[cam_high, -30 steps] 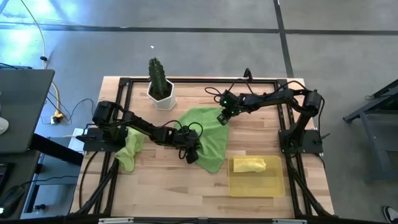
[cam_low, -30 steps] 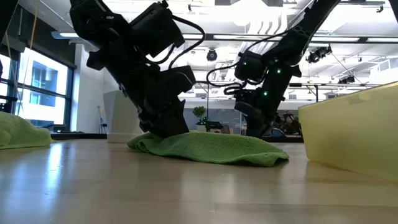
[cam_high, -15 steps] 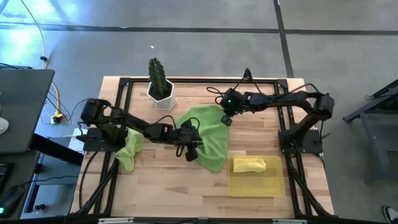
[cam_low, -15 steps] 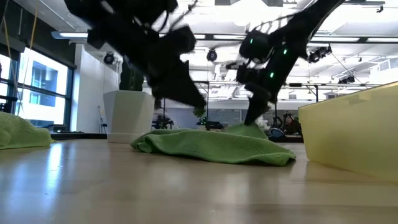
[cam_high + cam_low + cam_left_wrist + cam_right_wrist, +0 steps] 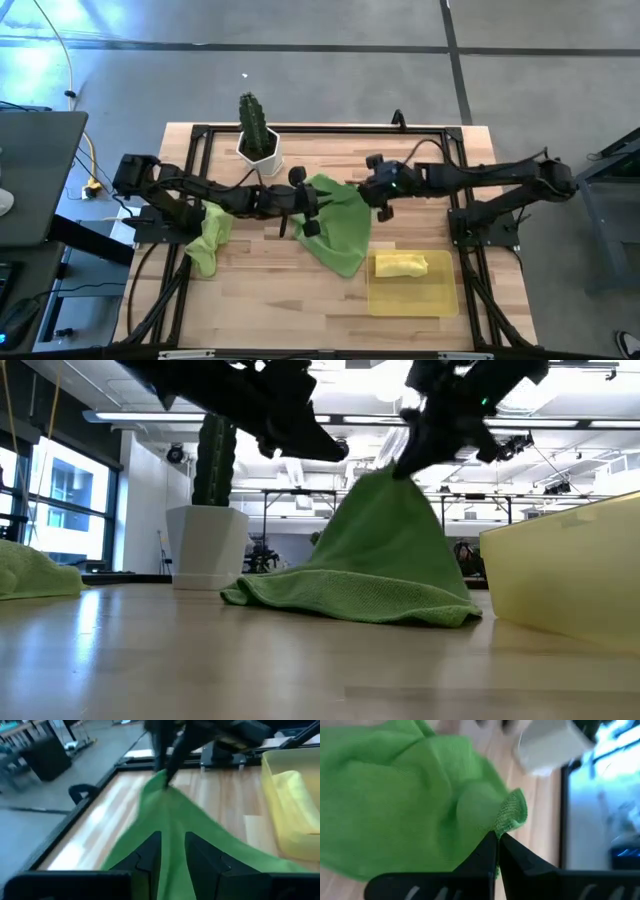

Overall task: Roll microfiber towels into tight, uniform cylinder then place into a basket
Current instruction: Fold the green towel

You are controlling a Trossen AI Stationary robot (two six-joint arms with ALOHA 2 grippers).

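A lime green towel [image 5: 335, 235] stands drawn up like a tent [image 5: 385, 550] at mid-table. My right gripper [image 5: 497, 837] is shut on its peak. My left gripper [image 5: 305, 215] hovers above the towel's left slope with its fingers apart [image 5: 172, 837]; I see nothing between them. A second lime green towel [image 5: 205, 245] lies crumpled at the table's left. A yellow towel [image 5: 400, 264] lies in the yellow basket [image 5: 412, 308] at the near right. My right gripper pinches a corner of the lime green towel [image 5: 512, 815] between its two fingertips, and a bit of cloth sticks out past them. The fingers come slanting down from the table's right side. The towel hangs below them, with its lower edge [image 5: 350, 605] spread on the table.
A white pot with a cactus [image 5: 260, 150] stands at the far edge, left of the towel. A dark frame [image 5: 200, 135] runs around the tabletop. Bare wood lies in front of the towel toward the near edge [image 5: 290, 295].
Both grippers have risen. My right gripper has rolled and carried the towel's corner upward, so the flat towel now stands as a tent while its near part stays on the table. My left gripper has come up off the towel and tipped toward level.
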